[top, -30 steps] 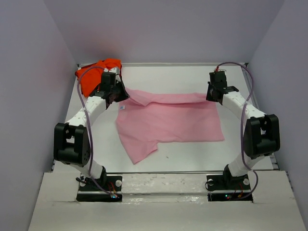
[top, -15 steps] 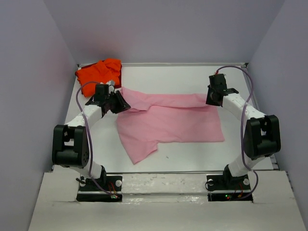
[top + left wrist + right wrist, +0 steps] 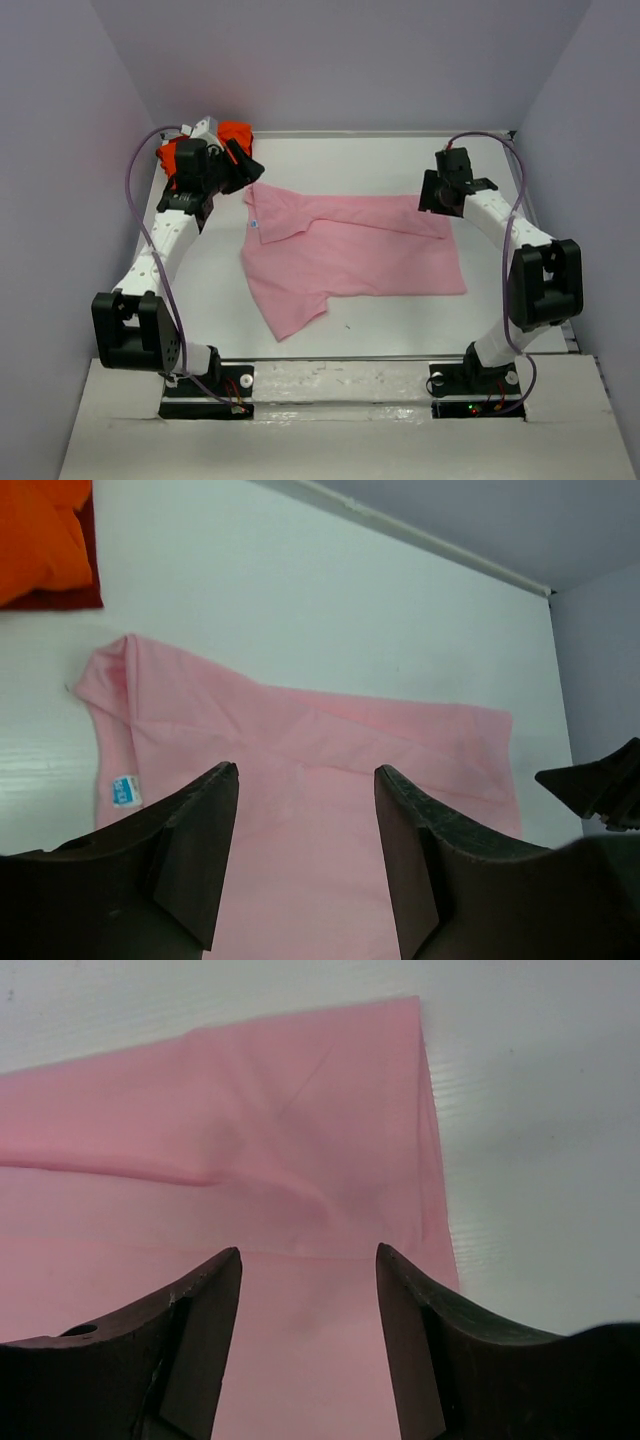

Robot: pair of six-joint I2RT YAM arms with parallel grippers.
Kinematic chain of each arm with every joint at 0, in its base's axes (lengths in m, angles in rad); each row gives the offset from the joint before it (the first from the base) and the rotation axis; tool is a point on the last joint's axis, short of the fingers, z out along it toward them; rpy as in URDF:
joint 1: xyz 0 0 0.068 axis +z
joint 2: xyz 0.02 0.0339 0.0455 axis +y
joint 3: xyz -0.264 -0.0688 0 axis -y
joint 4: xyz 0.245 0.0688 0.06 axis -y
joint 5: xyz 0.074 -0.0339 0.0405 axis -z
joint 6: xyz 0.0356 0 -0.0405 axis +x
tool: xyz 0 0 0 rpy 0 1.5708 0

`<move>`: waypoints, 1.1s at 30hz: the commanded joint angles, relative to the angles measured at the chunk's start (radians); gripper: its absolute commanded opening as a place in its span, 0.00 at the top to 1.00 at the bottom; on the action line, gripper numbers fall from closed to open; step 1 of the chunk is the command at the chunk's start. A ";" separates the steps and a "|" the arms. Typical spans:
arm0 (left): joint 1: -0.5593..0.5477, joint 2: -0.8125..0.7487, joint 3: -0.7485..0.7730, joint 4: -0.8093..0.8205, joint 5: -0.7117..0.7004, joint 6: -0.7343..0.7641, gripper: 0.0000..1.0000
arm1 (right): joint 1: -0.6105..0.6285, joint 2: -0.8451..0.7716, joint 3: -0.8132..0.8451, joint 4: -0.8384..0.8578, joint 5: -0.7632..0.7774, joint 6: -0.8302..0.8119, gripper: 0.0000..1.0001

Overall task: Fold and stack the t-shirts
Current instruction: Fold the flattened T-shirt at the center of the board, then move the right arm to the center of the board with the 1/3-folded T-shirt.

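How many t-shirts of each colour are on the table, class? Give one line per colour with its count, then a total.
Light pink t-shirt: 1
Orange-red t-shirt: 1
Total: 2

Spread t-shirt (image 3: 350, 250) in the middle of the table (image 3: 400, 160) — bunched t-shirt (image 3: 40, 535) behind it, in the far-left corner
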 commanded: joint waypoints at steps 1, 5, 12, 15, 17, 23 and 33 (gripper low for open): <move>-0.039 -0.074 0.021 0.012 -0.122 0.115 0.34 | -0.008 0.063 0.085 0.041 -0.086 -0.004 0.38; -0.111 -0.160 -0.096 0.131 -0.194 0.155 0.34 | -0.008 0.172 0.134 0.059 -0.161 0.026 0.39; -0.133 -0.271 -0.159 0.168 -0.255 0.190 0.33 | -0.008 0.327 0.246 0.072 -0.286 0.069 0.41; -0.133 -0.303 -0.176 0.181 -0.251 0.192 0.32 | -0.008 0.385 0.289 0.072 -0.309 0.086 0.41; -0.133 -0.317 -0.179 0.180 -0.248 0.193 0.32 | -0.008 0.403 0.320 0.073 -0.313 0.095 0.41; -0.141 -0.326 -0.185 0.181 -0.243 0.208 0.32 | -0.008 0.485 0.418 0.058 -0.324 0.141 0.41; -0.144 -0.329 -0.174 0.169 -0.242 0.218 0.32 | -0.008 0.514 0.477 0.030 -0.340 0.141 0.41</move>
